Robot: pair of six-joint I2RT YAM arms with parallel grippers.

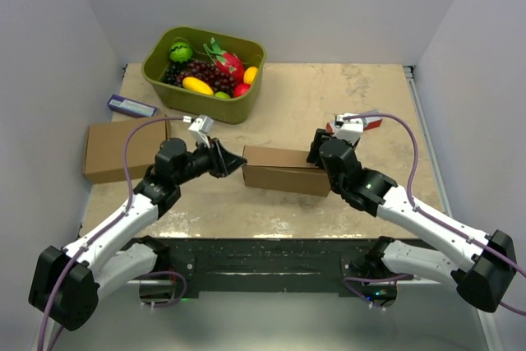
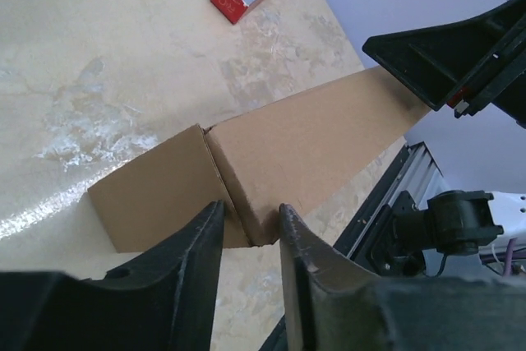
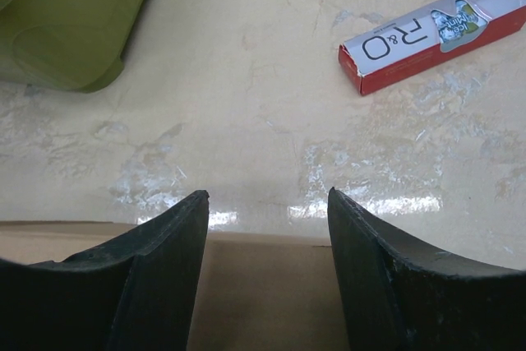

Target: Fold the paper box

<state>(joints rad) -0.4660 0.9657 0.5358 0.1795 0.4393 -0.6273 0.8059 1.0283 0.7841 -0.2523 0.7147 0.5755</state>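
The paper box (image 1: 279, 168) is a shallow brown cardboard rectangle lying mid-table. My left gripper (image 1: 237, 160) is at its left end. In the left wrist view the box (image 2: 304, 145) has a near corner sitting between the gripper's (image 2: 251, 205) narrowly spaced fingers, which close on it from both sides. My right gripper (image 1: 319, 156) is over the box's right end. In the right wrist view it (image 3: 268, 195) is wide open above the box's top face (image 3: 263, 293), holding nothing.
A second plain brown box (image 1: 123, 150) lies at the left. A green tub of fruit (image 1: 205, 63) stands at the back. A red-and-white packet (image 1: 355, 123) lies behind my right gripper, also seen in the right wrist view (image 3: 431, 30). A blue packet (image 1: 131, 106) is at far left.
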